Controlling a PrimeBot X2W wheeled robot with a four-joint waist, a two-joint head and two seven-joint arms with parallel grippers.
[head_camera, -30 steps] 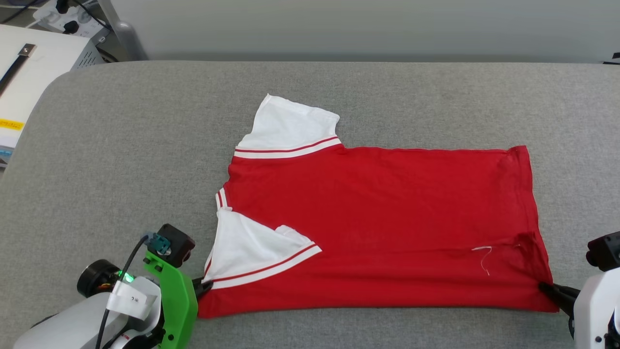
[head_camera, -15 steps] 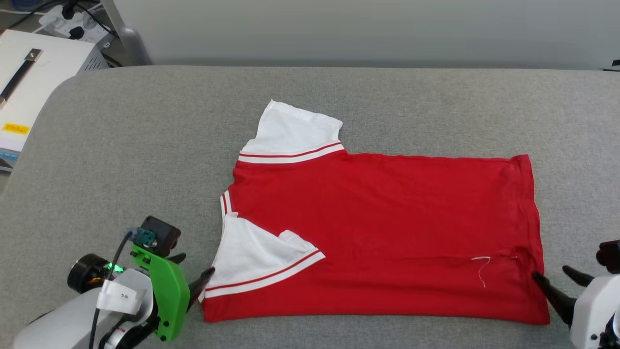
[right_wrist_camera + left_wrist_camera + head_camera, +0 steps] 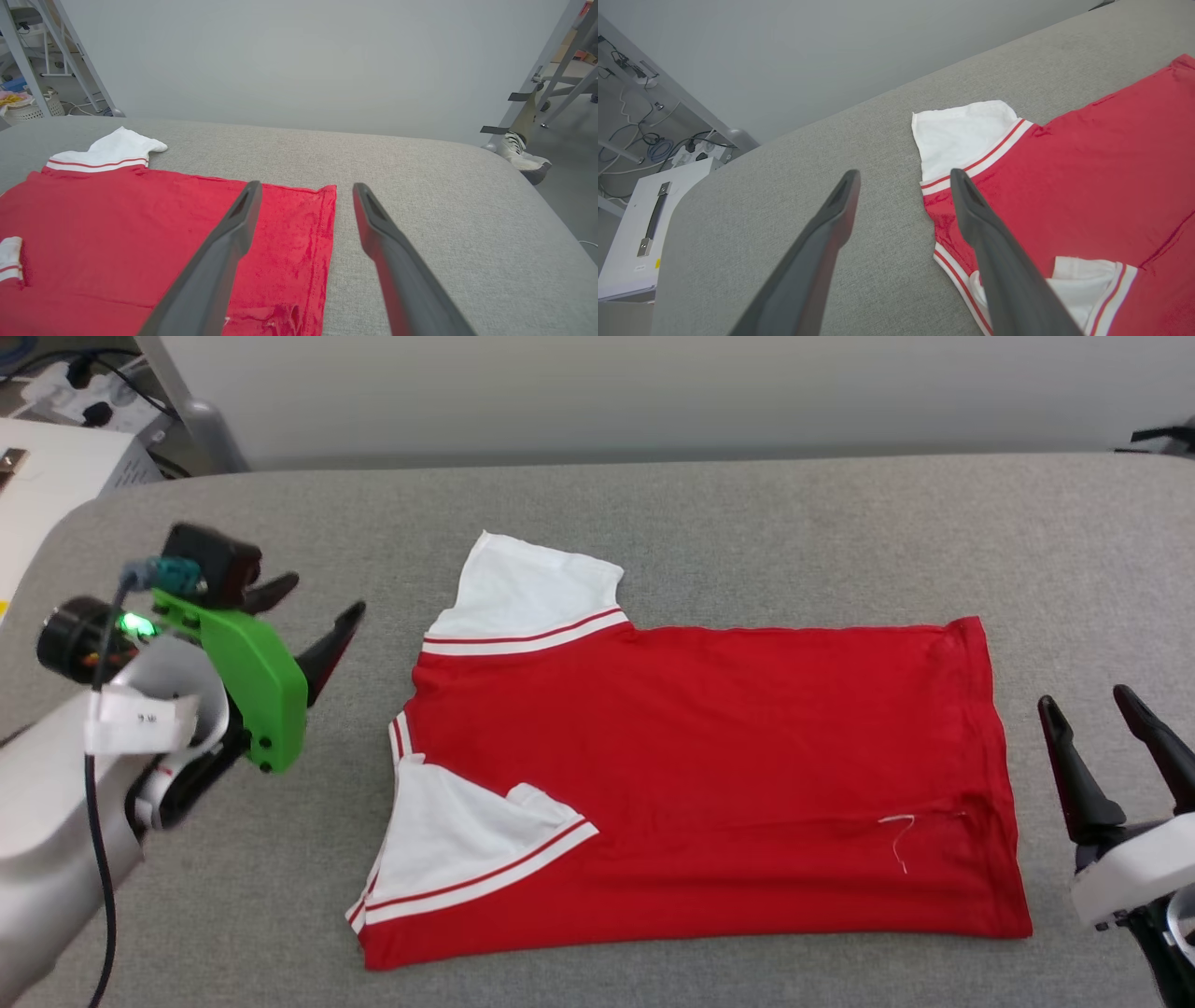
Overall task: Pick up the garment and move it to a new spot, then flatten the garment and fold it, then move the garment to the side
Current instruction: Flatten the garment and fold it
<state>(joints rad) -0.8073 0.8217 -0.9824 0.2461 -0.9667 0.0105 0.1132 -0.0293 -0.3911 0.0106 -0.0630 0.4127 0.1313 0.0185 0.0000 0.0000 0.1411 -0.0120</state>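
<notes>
Both sets of fingers are spread and empty, left gripper (image 3: 327,595) near the sleeves, right gripper (image 3: 1083,697) near the hem of the garment (image 3: 709,775) lying flat on the surface (image 3: 747,523).

left gripper (image 3: 324,595) at left, tilted inward, fingers spread wide, empty; right gripper (image 3: 1083,697) at lower right, fingers up, spread, empty
</notes>
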